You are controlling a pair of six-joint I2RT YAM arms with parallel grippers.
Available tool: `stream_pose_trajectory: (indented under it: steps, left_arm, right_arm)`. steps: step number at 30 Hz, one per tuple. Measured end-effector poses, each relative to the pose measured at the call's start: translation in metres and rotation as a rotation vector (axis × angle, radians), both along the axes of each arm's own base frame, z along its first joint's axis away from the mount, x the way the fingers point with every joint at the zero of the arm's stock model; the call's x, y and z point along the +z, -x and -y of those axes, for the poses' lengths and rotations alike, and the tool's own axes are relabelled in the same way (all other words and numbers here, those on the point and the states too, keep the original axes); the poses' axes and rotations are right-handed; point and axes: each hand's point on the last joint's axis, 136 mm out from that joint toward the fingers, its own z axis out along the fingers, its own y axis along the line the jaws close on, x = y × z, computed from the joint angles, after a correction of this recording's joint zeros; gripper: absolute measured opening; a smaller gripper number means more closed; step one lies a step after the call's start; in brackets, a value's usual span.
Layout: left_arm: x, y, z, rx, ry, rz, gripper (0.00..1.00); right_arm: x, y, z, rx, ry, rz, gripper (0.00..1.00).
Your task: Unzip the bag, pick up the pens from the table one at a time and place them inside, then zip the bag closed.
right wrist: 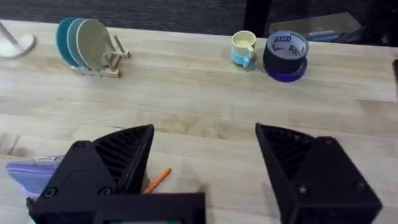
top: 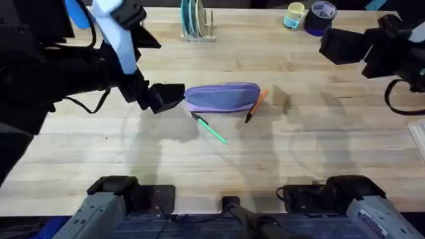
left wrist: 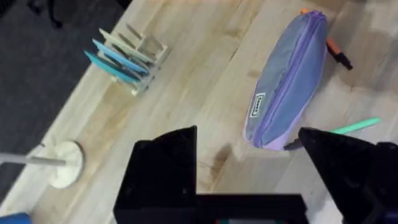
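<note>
The left claw point(top: 174, 95), jaws spread, is held above the table near the end of the zipped bag point(top: 222, 97); the right claw point(right wrist: 205, 158) hovers released, well apart.

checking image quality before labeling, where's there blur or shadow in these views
Overhead: the left arm rises large, dark and blurred; soft shadows fall on the table right of the bag. Left wrist: the bag is sharp, its own end effector soft. Right wrist: the orange pen is slightly blurred.
</note>
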Motion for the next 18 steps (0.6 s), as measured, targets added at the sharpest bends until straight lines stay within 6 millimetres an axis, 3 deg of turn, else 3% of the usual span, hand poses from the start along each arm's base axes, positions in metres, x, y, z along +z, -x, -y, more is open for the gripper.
stream_pose_trajectory:
  steps: [11,15,16,18]
  left_arm:
    - [-0.002,0.003,0.002,-0.056,-0.039,0.025,0.993]
    - [-0.015,0.006,0.002,-0.061,-0.041,-0.041,0.993]
    - [-0.033,0.000,0.002,-0.066,-0.035,-0.115,0.993]
    - [-0.041,-0.004,0.004,-0.076,-0.026,-0.147,0.993]
  right_arm:
    - [0.000,0.000,0.000,0.000,0.000,0.000,0.996]
    - [0.000,0.000,0.000,0.000,0.000,0.000,0.997]
    - [0.000,0.000,0.000,0.000,0.000,0.000,0.996]
    - [0.000,0.000,0.000,0.000,0.000,0.000,0.997]
